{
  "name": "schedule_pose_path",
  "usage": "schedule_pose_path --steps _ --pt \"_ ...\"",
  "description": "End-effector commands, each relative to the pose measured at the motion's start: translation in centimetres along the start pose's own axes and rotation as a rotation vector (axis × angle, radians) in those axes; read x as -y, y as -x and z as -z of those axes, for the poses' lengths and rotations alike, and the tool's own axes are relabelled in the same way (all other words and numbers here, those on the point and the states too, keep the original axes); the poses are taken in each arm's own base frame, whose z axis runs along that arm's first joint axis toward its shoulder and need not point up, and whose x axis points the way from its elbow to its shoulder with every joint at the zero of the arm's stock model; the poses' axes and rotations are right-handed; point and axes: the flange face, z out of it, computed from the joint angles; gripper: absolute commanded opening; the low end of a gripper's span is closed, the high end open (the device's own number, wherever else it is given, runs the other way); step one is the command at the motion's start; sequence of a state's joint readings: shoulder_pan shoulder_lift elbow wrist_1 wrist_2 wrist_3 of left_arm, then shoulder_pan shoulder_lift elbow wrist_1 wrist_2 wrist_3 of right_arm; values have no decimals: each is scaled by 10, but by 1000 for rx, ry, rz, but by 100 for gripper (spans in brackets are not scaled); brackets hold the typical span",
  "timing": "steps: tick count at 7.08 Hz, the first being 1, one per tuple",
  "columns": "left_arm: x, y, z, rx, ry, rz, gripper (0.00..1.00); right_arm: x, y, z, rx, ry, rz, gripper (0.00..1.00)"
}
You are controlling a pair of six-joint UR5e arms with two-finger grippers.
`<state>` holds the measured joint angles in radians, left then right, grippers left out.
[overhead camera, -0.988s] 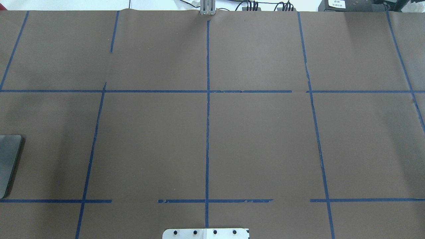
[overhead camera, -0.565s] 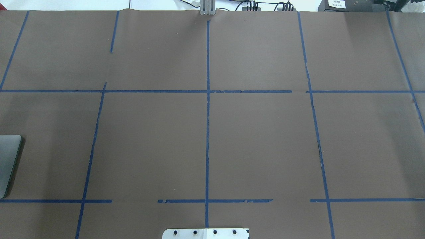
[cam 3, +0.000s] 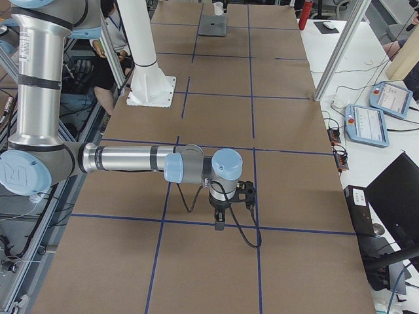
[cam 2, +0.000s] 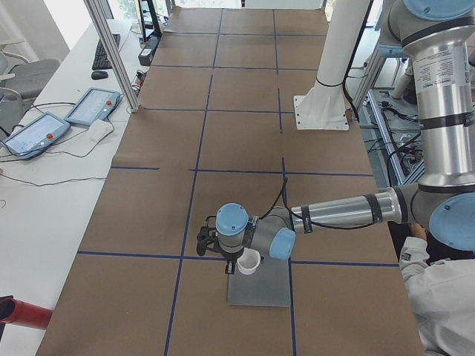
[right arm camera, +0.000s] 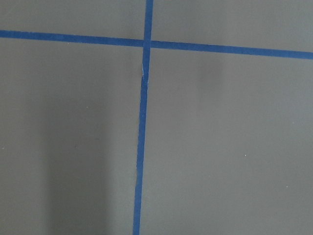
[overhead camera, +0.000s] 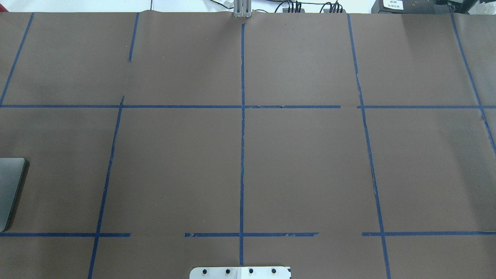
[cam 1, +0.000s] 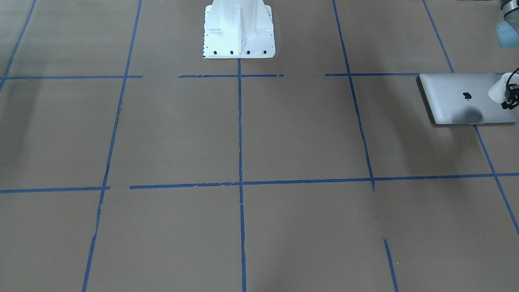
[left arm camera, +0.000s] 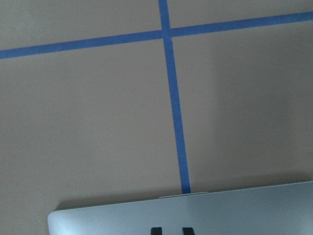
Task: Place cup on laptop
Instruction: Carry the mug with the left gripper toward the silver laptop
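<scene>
Nothing on the counter [overhead camera: 310, 162] has shifted in the overhead view over the last second. Only the visible corner of the laptop [overhead camera: 9, 190], at that view's left edge, has gone from dark to a lighter grey.

The laptop lies flat and closed at the robot's left end of the counter, logo up, on the side near the robot's base. The left hand [cam 1: 509, 97] is over it, gripping the cup [cam 1: 497, 91]. The cup hangs above the lid. Its soft shadow falls on the lid beside the logo, apart from the cup itself, so the cup looks raised rather than set down. From the left-end camera the cup [cam 2: 249, 261] shows mouth up over the laptop [cam 2: 260, 285]. The left wrist camera shows the laptop's edge [left arm camera: 195, 215] with two dark fingertips [left arm camera: 155, 230] close together at the bottom of the frame.

The right hand [cam 3: 219, 224] points straight down over a blue tape line [cam 3: 190, 221] toward the right end of the counter, far from the cup. Whether its fingers are spread or closed cannot be told.
</scene>
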<state>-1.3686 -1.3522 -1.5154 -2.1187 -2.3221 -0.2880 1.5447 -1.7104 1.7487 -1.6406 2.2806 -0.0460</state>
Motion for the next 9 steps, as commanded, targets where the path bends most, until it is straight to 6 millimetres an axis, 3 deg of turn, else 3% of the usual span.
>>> schedule_pose_path --steps 1,3,6,7,9 --pt "-12 5 -12 -6 -11 29 0 0 0 0 0 -1 1 100" --pt "-15 -24 -36 -21 39 54 0 0 0 0 0 -1 1 100" --pt "-21 -36 -53 -24 74 55 0 0 0 0 -1 1 0 100" --pt "-23 -36 -59 -22 88 45 59 0 0 0 0 -1 1 100" --pt "-22 -41 -56 -39 74 27 100 0 0 0 0 -1 1 100"
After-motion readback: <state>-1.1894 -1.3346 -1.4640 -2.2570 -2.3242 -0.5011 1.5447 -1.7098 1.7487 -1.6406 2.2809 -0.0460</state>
